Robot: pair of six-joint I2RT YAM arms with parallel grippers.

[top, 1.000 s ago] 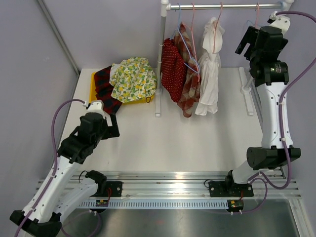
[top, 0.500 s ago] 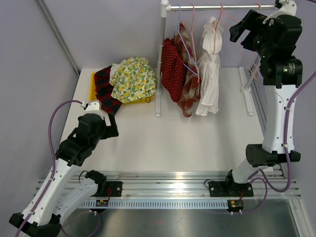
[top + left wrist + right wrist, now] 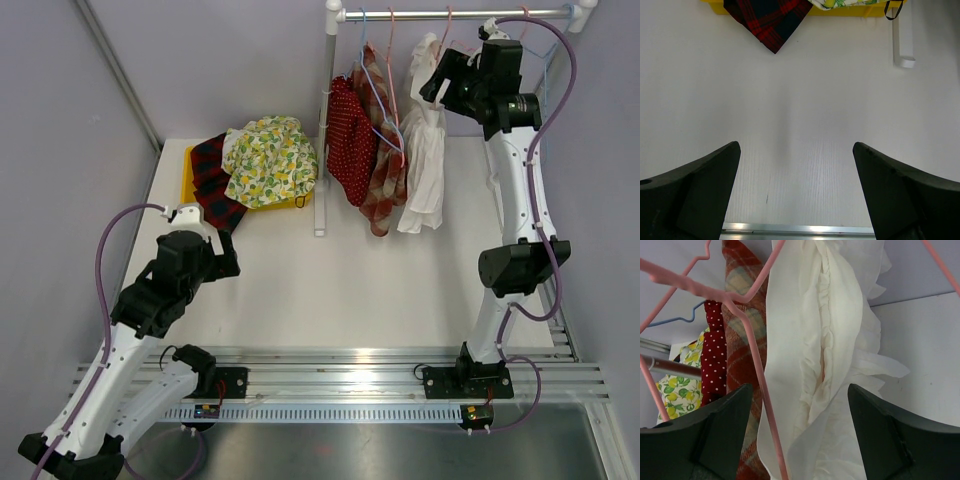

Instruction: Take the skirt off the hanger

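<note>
Lower left of the overhead view, the left gripper (image 3: 795, 146) hovers over the bare white table (image 3: 350, 290), its fingers spread wide with nothing between them. Beyond it, at the upper left of the table, a yellow bin (image 3: 188, 165) holds a lemon-print cloth (image 3: 268, 155) and a dark checked cloth (image 3: 772, 20) that spills over the rim. At the top centre, a rail (image 3: 450, 13) carries a red dotted garment (image 3: 350, 140), a plaid garment (image 3: 383, 190) and the white skirt (image 3: 420, 165), which hangs on a pink hanger (image 3: 747, 335). The right gripper (image 3: 800, 390) is raised at the upper right, level with the top of the skirt. Its fingers are wide apart and hold nothing, with the skirt just ahead of them.
</note>
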